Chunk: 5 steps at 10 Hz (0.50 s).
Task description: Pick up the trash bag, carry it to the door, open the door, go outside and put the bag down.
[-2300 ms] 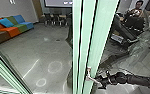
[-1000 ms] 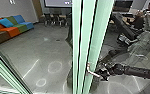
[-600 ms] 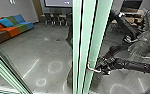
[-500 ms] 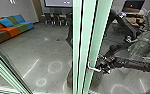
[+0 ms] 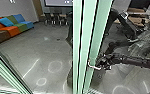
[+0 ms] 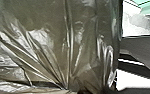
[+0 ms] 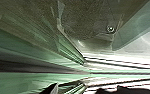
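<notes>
a: status on the bag?
b: trash bag (image 6: 48, 27) is large and close at the left wrist camera, dark glossy plastic, folds pulled together toward one spot.
a: left gripper (image 6: 98, 90)?
b: dark edge of it is by the gathered folds. can't tell if it's open or closed.
a: right one?
b: right gripper (image 5: 101, 65) is at 1 o'clock, close in, at the free end of the silver door handle (image 5: 94, 67). can't tell its state, or whether it touches.
a: door?
b: pale green uprights (image 5: 87, 37) stand near 12, handle on the rightmost one. more green framing (image 5: 9, 68) at 9 to 10, low and near.
a: rest of the room?
b: sofa (image 5: 12, 28) at 10 to 11, orange, green, blue and brown, blue cushion (image 5: 5, 22) on it. chairs (image 5: 56, 19) in a row far off at 11 to 12, screen (image 5: 58, 2) above. grey floor (image 5: 44, 51) between, pale rings of light on it. monitor (image 5: 140, 4) and desk (image 5: 134, 20) at 2, past the uprights.
</notes>
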Tool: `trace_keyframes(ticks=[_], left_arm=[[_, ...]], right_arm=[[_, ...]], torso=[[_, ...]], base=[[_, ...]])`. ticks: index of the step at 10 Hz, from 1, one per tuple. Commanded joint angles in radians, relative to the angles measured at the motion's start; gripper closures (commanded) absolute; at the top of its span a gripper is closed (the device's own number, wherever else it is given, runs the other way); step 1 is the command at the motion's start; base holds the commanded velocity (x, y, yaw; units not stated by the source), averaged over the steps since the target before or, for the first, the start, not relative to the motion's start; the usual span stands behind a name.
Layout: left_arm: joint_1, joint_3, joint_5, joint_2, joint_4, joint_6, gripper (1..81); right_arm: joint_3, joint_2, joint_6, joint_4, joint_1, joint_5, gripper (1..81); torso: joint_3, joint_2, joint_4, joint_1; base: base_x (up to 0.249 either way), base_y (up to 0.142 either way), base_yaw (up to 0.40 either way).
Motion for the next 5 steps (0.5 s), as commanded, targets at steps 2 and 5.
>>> trace_keyframes(ticks=[2, 5], left_arm=[[0.005, 0.016, 0.102, 0.003, 0.001, 0.007, 81.1], [0.005, 0.016, 0.102, -0.004, -0.001, 0.007, 81.1]], right_arm=[[-0.054, -0.071, -0.007, -0.270, 0.251, -0.251, 1.0], [-0.045, -0.092, -0.014, -0.338, 0.237, -0.265, 1.0]], torso=[[0.000, 0.000, 0.000, 0.000], [0.000, 0.001, 0.000, 0.000]], base=[[0.000, 0.000, 0.000], [0.000, 0.000, 0.000]])
